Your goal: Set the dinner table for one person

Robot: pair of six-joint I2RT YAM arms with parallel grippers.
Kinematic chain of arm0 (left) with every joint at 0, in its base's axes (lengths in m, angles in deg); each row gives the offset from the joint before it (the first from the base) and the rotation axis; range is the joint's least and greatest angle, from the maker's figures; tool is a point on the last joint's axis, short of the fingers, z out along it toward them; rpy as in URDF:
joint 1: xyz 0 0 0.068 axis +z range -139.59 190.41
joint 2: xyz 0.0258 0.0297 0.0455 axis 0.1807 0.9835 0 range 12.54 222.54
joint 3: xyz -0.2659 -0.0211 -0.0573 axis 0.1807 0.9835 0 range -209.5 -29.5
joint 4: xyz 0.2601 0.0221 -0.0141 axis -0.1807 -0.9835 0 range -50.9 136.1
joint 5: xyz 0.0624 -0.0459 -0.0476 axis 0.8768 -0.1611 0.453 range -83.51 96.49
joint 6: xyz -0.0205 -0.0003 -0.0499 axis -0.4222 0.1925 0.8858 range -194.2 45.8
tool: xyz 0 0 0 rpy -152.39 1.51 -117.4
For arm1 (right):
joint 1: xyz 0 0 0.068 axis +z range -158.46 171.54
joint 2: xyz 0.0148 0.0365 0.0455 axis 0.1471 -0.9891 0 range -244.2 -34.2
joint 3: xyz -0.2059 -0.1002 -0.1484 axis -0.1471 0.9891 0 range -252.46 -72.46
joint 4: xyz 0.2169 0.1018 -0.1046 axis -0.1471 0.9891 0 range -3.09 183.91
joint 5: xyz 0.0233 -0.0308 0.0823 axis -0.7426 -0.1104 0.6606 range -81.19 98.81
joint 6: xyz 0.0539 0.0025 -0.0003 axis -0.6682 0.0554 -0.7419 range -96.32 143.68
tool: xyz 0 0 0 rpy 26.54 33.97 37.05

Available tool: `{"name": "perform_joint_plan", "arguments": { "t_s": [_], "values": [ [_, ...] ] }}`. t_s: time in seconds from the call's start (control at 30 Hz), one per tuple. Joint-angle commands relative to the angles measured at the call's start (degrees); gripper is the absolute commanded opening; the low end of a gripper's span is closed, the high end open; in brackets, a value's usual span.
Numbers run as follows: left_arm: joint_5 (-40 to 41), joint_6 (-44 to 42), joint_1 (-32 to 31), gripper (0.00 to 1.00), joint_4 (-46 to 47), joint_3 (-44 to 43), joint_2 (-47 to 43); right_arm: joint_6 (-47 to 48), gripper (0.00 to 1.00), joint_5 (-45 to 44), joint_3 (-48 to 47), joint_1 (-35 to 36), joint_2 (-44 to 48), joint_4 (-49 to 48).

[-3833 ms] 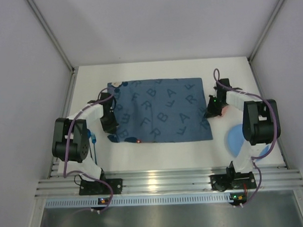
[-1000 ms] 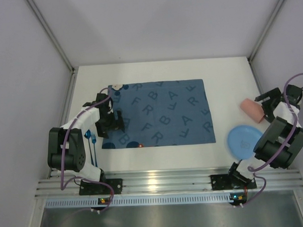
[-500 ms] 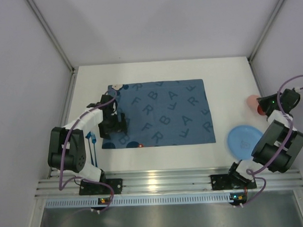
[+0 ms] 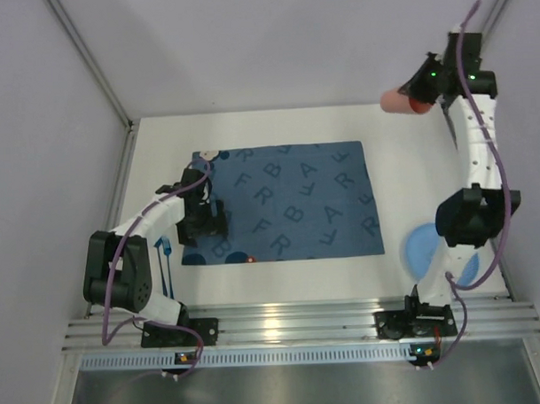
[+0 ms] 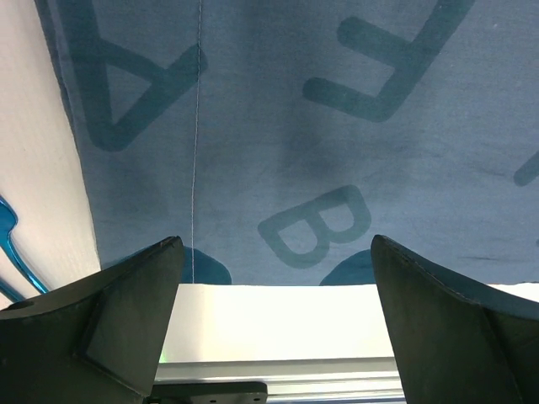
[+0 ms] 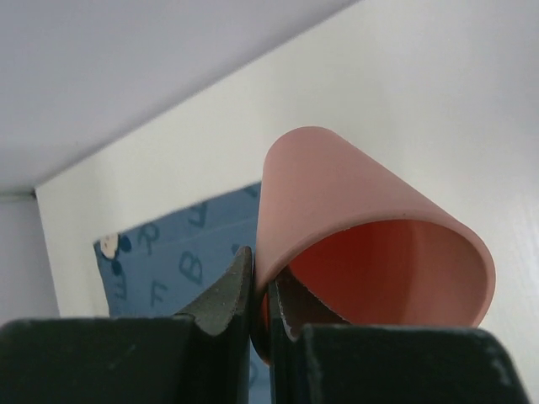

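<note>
The dinner table (image 4: 276, 129) is a white tabletop with a dark blue letter-printed placemat (image 4: 283, 201) in its middle. My right gripper (image 4: 418, 89) is raised high over the back right corner, shut on the rim of a pink cup (image 4: 394, 100) that lies sideways in the air. In the right wrist view the fingers (image 6: 229, 295) pinch the cup (image 6: 337, 194) wall, one outside and one inside, at my right gripper (image 6: 261, 290). My left gripper (image 4: 205, 224) stands open and empty just above the placemat's (image 5: 295, 126) front left part, in the left wrist view (image 5: 275, 252).
A light blue plate (image 4: 424, 250) lies at the front right, partly behind the right arm. Blue cutlery (image 4: 165, 259) lies left of the placemat, its tip visible (image 5: 7, 240). White walls enclose the table on three sides.
The right gripper closed on the pink cup at the right edge and lifted it up toward the back right corner. The left gripper shifted only slightly over the placemat.
</note>
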Motion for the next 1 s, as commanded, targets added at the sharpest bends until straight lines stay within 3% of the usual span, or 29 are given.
{"name": "perform_joint_plan", "arguments": {
  "t_s": [0.0,0.2,0.5,0.53,0.57,0.63,0.67,0.97],
  "values": [
    [1.1,0.7,-0.1,0.98,2.7,0.8,-3.0,2.5,0.0,-1.3,-5.1,6.1,-10.6,20.7],
    [4.5,1.1,0.0,0.98,2.9,1.1,-5.5,1.8,0.0,-4.8,-7.6,15.1,-18.8,20.3],
    [6.7,1.6,0.0,0.98,3.0,1.3,-9.1,1.0,0.01,-11.8,-14.1,20.4,-27.4,21.7],
    [6.7,1.6,0.0,0.98,3.1,1.4,-9.2,1.0,0.09,-11.7,-14.2,20.8,-27.6,21.6],
    [6.8,1.6,0.0,0.98,3.2,1.4,-9.3,1.0,0.33,-11.7,-14.3,21.1,-28.1,21.5],
    [6.7,1.6,0.0,0.98,3.2,1.4,-9.2,1.3,0.59,-11.2,-14.8,22.4,-28.4,21.4],
    [6.8,1.7,0.0,0.98,3.3,1.4,-9.1,1.4,0.82,-11.2,-15.0,22.9,-28.8,21.4],
    [5.8,4.1,0.0,0.98,1.4,-0.5,-7.4,2.1,0.96,-8.1,-18.6,24.5,-24.8,20.7]
  ]
}}
